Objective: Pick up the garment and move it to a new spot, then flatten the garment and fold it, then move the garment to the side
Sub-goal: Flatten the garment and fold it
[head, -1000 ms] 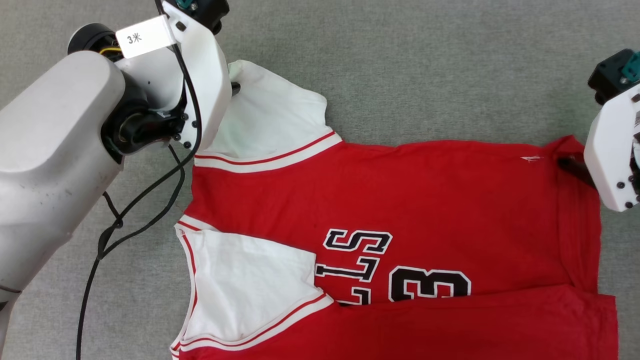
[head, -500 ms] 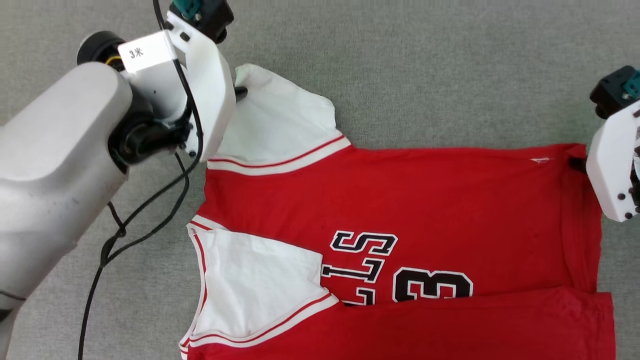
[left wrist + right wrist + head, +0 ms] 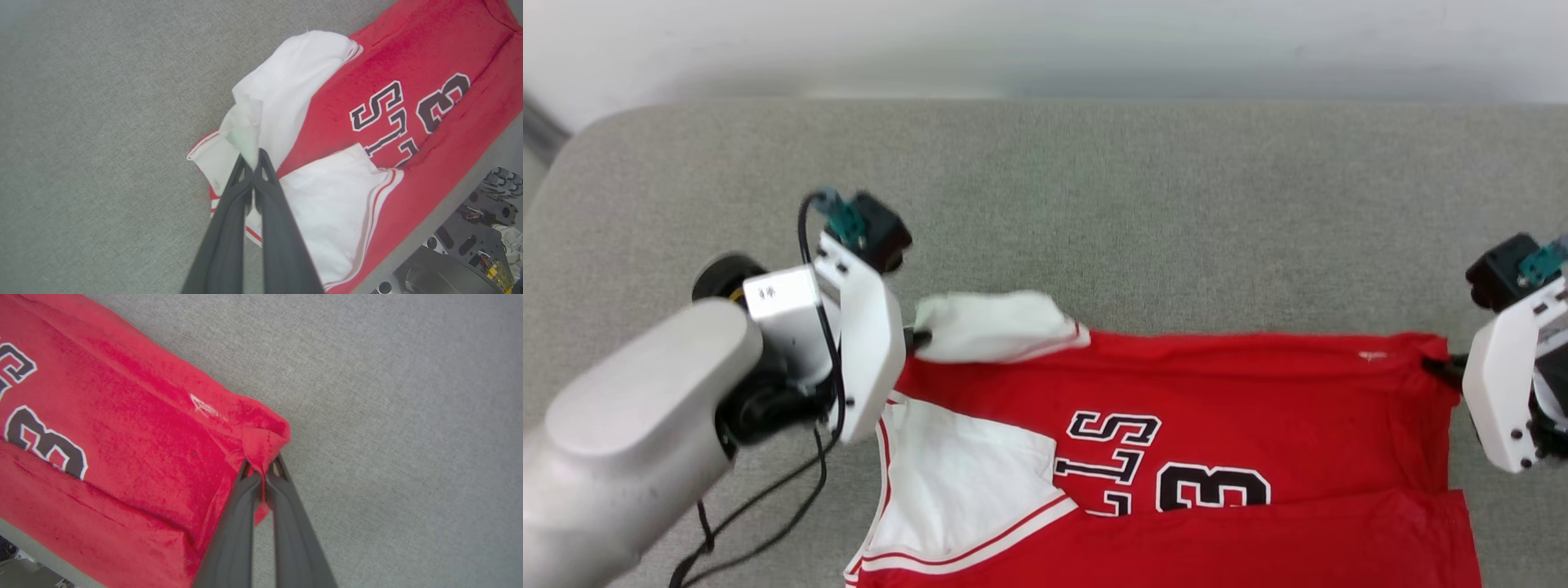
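Since a second ago my right gripper (image 3: 263,470) has clamped shut on the red hem corner of the jersey shirt (image 3: 1258,400), and the far white sleeve (image 3: 996,327) has lifted off the grey padded surface (image 3: 1094,204). My left gripper (image 3: 254,162) pinches that sleeve's edge, fingers together. I see the shirt stretched between both grippers, lettering up.

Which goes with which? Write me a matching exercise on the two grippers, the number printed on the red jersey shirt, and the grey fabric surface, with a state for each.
Things:
1. left gripper
2. right gripper
3. black white-outlined number 3
4. grey fabric surface

States:
A. lies under the red jersey shirt
B. shut on the shirt's white sleeve
C. shut on the shirt's red hem corner
D. lower edge hidden under a folded red flap

Pairs: 1-B, 2-C, 3-D, 4-A.
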